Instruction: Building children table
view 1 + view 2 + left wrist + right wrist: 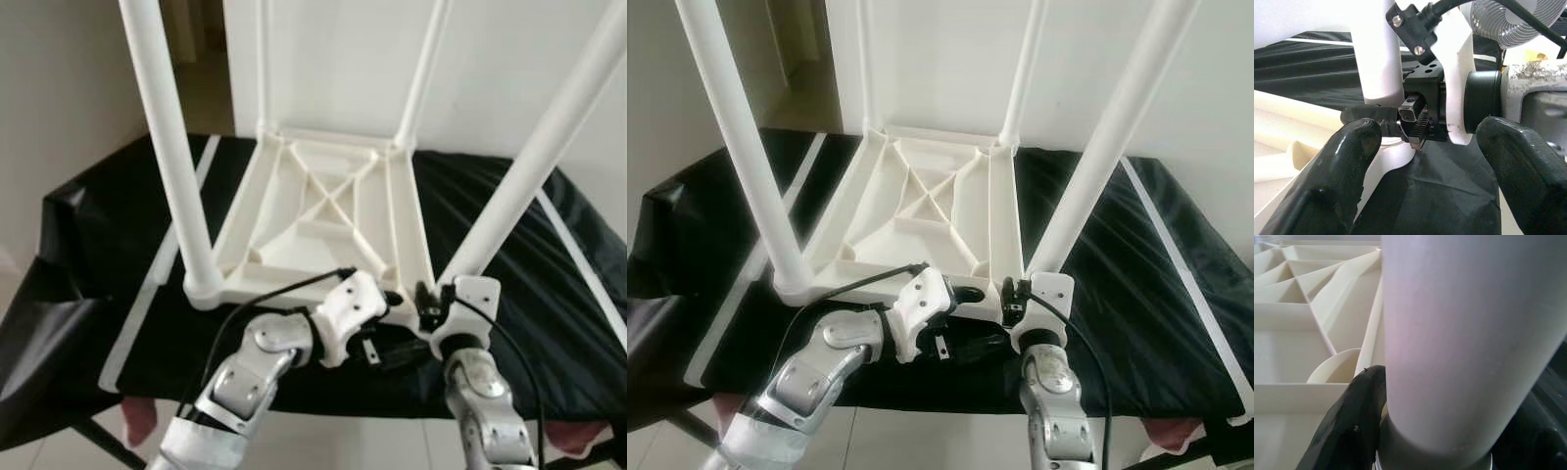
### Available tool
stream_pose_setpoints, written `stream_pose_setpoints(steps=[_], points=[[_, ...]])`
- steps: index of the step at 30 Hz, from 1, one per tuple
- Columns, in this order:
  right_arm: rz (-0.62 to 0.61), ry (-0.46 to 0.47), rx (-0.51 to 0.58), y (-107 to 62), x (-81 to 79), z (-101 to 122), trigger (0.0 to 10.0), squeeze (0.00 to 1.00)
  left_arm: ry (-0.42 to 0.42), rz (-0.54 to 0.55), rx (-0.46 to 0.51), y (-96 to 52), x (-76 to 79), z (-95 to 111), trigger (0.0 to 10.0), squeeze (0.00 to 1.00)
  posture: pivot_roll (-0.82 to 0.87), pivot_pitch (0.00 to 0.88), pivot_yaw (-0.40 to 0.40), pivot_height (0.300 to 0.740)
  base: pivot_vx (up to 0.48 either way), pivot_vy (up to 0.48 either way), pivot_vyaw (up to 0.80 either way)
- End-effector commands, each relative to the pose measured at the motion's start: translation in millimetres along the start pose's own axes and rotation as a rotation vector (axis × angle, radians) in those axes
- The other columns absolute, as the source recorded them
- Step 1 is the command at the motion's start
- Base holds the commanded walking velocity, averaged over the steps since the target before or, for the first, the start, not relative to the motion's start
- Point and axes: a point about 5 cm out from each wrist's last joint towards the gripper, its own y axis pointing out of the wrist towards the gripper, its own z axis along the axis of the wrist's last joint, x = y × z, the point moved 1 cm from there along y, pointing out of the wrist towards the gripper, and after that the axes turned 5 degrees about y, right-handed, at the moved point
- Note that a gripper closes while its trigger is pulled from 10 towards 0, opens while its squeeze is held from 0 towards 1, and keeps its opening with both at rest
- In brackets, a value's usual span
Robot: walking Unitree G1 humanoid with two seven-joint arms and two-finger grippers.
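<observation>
Left eye view shows a white table [323, 211] lying upside down on a black sheet [88, 264], its ribbed underside facing up and four legs rising from its corners. The near left leg [171, 147] and the near right leg [534, 162] stand closest to the robot, with the two far legs behind them by the white wall [490, 69].

At the near right corner of the table, the right gripper [431, 305] is at the foot of the near right leg. Right wrist view has that leg [1469, 342] close up with one black finger [1349, 426] pressed against its base on one side and a dark shape on the other side, so the fingers are closed around the leg just above its socket.

Just left of it, the left gripper [1425, 161] reaches in from the left toward the same corner. Left wrist view looks between its two black fingers [1327, 181], spread wide with nothing between them, straight at the right gripper's body and the leg's base. A white fan [1508, 22] stands beyond, in that same view.

Grey floor [323, 441] lies below the sheet's near edge.
</observation>
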Motion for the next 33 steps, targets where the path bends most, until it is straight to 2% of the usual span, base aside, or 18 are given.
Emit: stream_pose_setpoints(steps=[1,6,7,14,15,16,17,24,30,31,33], points=[[-0.053,0.063,-0.053,-3.6,2.2,-11.6,10.0,0.00,0.005,0.017,0.003,0.5,0.6,1.6,10.0,0.00,-0.02,0.000,-0.045,0.740,0.000,0.000,0.00],[-0.040,0.065,-0.048,-4.1,-4.6,-11.7,10.0,0.00,0.007,0.018,0.001,1.5,0.8,1.2,10.0,0.00,-0.03,0.000,-0.044,0.740,0.000,0.000,0.00],[-0.028,0.066,-0.039,-4.0,-5.9,-9.7,10.0,1.00,0.007,0.015,0.004,2.1,1.4,1.4,10.0,0.00,-0.03,0.000,-0.043,0.740,0.000,0.000,0.00],[0.025,0.066,-0.011,-1.6,-3.1,-1.6,10.0,1.00,0.011,0.005,0.006,3.3,1.8,1.3,10.0,0.00,-0.04,0.000,-0.041,0.740,0.000,0.000,0.00],[0.044,0.062,-0.009,-1.3,-1.7,-0.1,10.0,0.95,0.011,0.003,0.005,3.1,1.7,1.2,10.0,0.00,-0.04,0.000,-0.039,0.740,0.000,0.000,0.00],[0.044,0.062,-0.009,-1.3,-1.7,-0.1,10.0,0.95,0.011,0.003,0.005,3.1,1.7,1.2,10.0,0.00,-0.04,0.000,-0.039,0.740,0.000,0.000,0.00],[0.071,0.057,-0.019,-0.9,-0.2,0.2,10.0,0.00,0.012,0.001,0.004,3.1,1.8,0.7,10.0,0.00,-0.05,0.000,-0.037,0.740,0.000,0.000,0.00],[0.263,-0.022,-0.031,1.0,0.0,4.7,10.0,0.00,0.015,-0.016,0.009,5.0,3.6,1.8,10.0,0.00,-0.06,0.000,-0.030,0.740,0.000,0.000,0.00],[0.335,-0.058,-0.025,4.5,2.9,10.0,10.0,0.00,0.018,-0.026,0.005,3.7,4.1,1.1,10.0,0.00,-0.06,0.000,-0.030,0.740,0.000,0.000,0.00],[0.417,-0.099,-0.024,7.6,6.1,14.5,10.0,0.00,0.023,-0.030,-0.001,1.6,3.9,0.2,10.0,0.00,-0.05,0.000,-0.032,0.740,0.000,0.000,0.00],[0.445,-0.114,-0.027,8.5,7.2,15.5,10.0,0.00,0.023,-0.031,-0.002,0.9,3.6,0.1,10.0,0.00,-0.05,0.000,-0.032,0.740,0.000,0.000,0.00]])
